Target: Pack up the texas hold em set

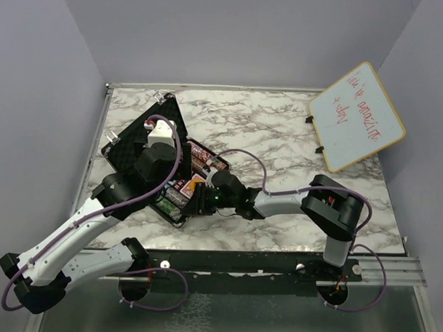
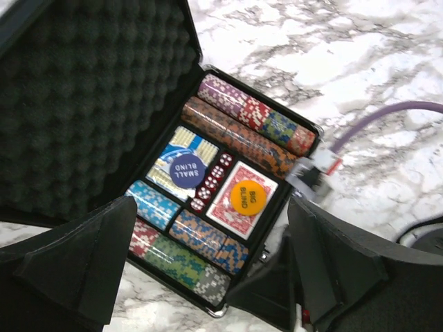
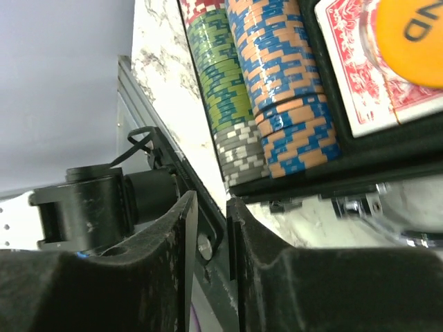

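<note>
Texas hold em set (image 2: pixel 221 180), lying open and filled on the marble table (image 1: pixel 281 139), is likely handling heavy and rigid, the edge of its foam lid (image 2: pixel 83 104) offering purchase; left gripper (image 2: pixel 211 207) is hovering wide-spread above it, right gripper (image 3: pixel 211 207) narrowly parted, empty.

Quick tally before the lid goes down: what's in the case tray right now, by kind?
Chip rows: 4
Card decks: 2, one red, one blue
Blind buttons: 2, small blind and big blind
Row of red dice: 1
Total: 9
</note>
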Available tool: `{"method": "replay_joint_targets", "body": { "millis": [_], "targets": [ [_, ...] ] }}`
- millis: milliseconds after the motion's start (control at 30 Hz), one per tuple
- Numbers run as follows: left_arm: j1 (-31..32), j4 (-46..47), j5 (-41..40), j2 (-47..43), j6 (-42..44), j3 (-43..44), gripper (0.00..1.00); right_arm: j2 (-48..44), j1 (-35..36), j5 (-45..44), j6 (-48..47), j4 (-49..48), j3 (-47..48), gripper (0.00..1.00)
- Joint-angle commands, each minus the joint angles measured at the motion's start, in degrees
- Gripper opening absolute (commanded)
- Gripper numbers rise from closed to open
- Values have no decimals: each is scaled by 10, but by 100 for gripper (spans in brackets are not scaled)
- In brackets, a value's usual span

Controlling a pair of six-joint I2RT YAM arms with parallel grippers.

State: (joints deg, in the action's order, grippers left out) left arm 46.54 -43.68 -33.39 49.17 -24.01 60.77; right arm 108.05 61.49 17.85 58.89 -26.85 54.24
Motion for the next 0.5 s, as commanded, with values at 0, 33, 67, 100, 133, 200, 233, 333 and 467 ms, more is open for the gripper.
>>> {"method": "replay_joint_targets", "body": {
  "millis": [0, 33, 67, 100, 133, 200, 233, 333, 467],
  "targets": [
    [1, 10, -79, 37, 31, 49, 99, -93, -13, -83, 16, 71, -29, 33],
    [1, 11, -89, 47, 35, 59, 99, -112, -20, -96, 27, 90, -40, 34],
    [1, 13, -95, 58, 42, 69, 99, -134, -27, -111, 39, 101, -57, 34],
    [1, 18, -102, 68, 50, 77, 99, -157, -37, -123, 51, 103, -80, 35],
    [0, 22, -107, 79, 60, 85, 99, -180, -46, -133, 62, 104, -103, 35],
    [-2, 27, -111, 104, 80, 107, 99, -237, -68, -157, 79, 115, -145, 38],
    [-4, 29, -114, 120, 90, 117, 99, -262, -78, -169, 83, 129, -161, 39],
    [-24, 43, -120, 170, 134, 150, 99, -331, -107, -211, 79, 191, -187, 46],
    [-99, 27, -86, 250, 164, 217, 99, -414, -129, -277, 67, 323, -188, 67]
  ]
}}
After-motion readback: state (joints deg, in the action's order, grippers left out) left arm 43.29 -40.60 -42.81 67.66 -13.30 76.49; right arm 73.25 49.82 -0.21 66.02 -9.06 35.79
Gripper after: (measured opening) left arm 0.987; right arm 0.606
